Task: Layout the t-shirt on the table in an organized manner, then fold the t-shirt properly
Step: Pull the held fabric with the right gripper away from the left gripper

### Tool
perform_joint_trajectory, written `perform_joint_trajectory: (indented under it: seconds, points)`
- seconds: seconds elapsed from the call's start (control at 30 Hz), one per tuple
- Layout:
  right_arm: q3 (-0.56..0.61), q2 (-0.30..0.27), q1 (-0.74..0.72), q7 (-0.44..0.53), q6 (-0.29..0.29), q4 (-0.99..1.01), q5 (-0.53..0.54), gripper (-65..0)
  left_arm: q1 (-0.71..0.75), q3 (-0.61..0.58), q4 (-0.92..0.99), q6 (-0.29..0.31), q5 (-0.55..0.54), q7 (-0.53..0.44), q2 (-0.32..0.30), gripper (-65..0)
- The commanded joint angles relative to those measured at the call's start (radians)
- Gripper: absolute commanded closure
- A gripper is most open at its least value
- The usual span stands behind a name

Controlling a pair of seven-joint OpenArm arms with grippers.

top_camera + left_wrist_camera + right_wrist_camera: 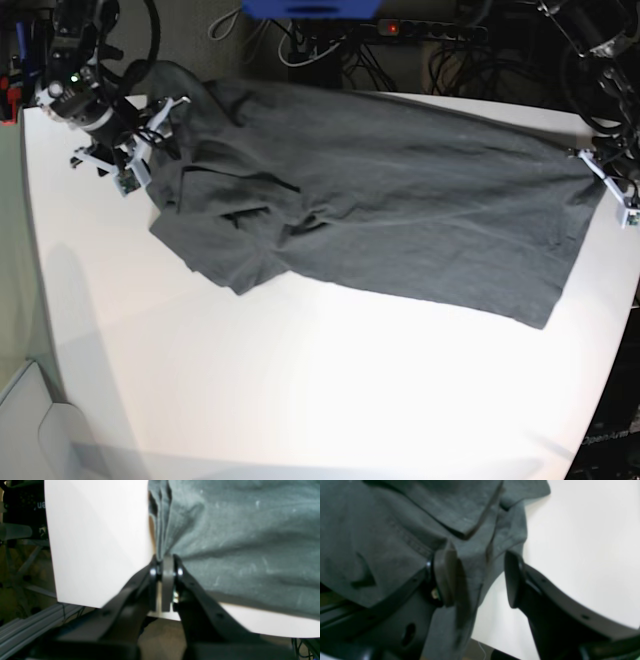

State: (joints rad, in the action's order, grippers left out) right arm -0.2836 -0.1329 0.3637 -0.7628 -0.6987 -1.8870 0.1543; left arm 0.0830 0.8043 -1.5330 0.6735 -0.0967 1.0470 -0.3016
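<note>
The t-shirt (400, 210) lies spread across the far half of the white worktop (300, 400), running from the far left corner to the right edge in the base view. The cloth is mostly flat toward the right. At the left end it is bunched, with overlapping folds and a flap turned over on itself.

Left gripper (165, 566): jaws pressed together, pinching a gathered edge of the t-shirt (237, 542). Creases fan out from the pinch point across the cloth. In the left wrist view the grip sits at the edge of the worktop (100, 542), with bare white surface on one side and cloth on the other. In the base view this gripper (612, 185) is at the right edge of the worktop, at the far right corner of the shirt.

Right gripper (480, 580): jaws spread apart. One finger (446, 577) lies against the folded cloth; the other finger (513, 580) stands clear over the bare worktop (582, 542). A fold of the t-shirt (382, 542) hangs between the two fingers, not clamped. In the base view this gripper (135, 150) is at the far left corner, against the bunched end.

A power strip (430, 30) and tangled cables lie behind the worktop.
</note>
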Motion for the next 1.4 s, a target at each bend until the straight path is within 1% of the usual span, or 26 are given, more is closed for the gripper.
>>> perform_joint_trajectory:
  seconds: [0.0, 0.2, 0.23, 0.3, 0.47, 0.53, 0.57, 0.73, 0.83, 0.9, 0.97, 1.07, 1.2, 1.3, 1.37]
  points:
    - [0.010, -0.007, 0.007, 0.016, 0.001, -0.016, 0.012, -31.2, -0.013, 0.007, -0.014, -0.007, -0.002, -0.014, -0.020, -0.6]
    - [0.034, -0.007, 0.010, 0.016, 0.001, -0.015, 0.012, -30.7, -0.013, 0.007, -0.014, -0.007, -0.002, -0.014, -0.020, -0.6]
    - [0.034, -0.007, 0.010, 0.018, 0.001, -0.015, 0.012, -29.8, -0.013, 0.007, -0.014, -0.007, -0.002, -0.014, -0.020, -0.6]
    - [0.034, -0.007, 0.010, 0.019, 0.001, -0.015, 0.012, -25.3, -0.013, 0.007, -0.014, -0.007, -0.002, -0.014, -0.020, -0.6]
    - [0.036, -0.007, 0.008, 0.022, 0.001, -0.015, 0.012, -7.3, -0.013, 0.007, -0.014, -0.007, -0.004, -0.014, -0.020, -0.6]
    - [0.036, -0.007, 0.008, 0.024, 0.001, -0.015, 0.012, -3.8, -0.013, 0.007, -0.014, -0.007, -0.004, -0.014, -0.020, -0.6]
    - [0.036, -0.007, 0.008, 0.024, 0.001, -0.016, 0.012, -3.1, -0.013, 0.007, -0.014, -0.007, -0.004, -0.014, -0.020, -0.6]
    - [0.037, -0.007, 0.039, 0.026, 0.001, -0.027, 0.015, -2.7, -0.013, 0.007, -0.014, -0.007, -0.002, -0.014, -0.020, -0.6]
    - [0.037, -0.020, 0.076, 0.027, 0.001, -0.069, 0.069, -2.7, -0.010, 0.007, -0.014, -0.007, -0.002, -0.014, -0.021, -0.6]
    - [0.037, -0.049, 0.110, 0.027, 0.001, -0.115, 0.127, -2.7, -0.007, 0.007, -0.016, -0.007, -0.002, -0.014, -0.023, -0.6]
    - [0.040, -0.063, 0.134, 0.027, 0.001, -0.139, 0.176, -2.7, -0.005, 0.007, -0.019, -0.007, -0.002, -0.014, -0.023, -0.6]
    - [0.039, -0.100, 0.150, 0.027, 0.001, -0.139, 0.239, -2.7, -0.004, 0.007, -0.019, -0.007, -0.002, -0.014, -0.026, -0.6]
    - [0.037, -0.144, 0.208, 0.029, 0.001, -0.141, 0.311, -2.7, -0.004, 0.010, -0.018, -0.007, -0.002, -0.014, -0.029, -0.6]
    - [0.036, -0.182, 0.245, 0.061, 0.001, -0.139, 0.377, -2.7, -0.010, 0.057, -0.016, -0.007, -0.001, -0.014, -0.029, -0.6]
    - [0.036, -0.215, 0.269, 0.078, 0.001, -0.139, 0.423, -2.7, -0.012, 0.073, -0.016, -0.007, -0.002, -0.014, -0.048, -0.6]
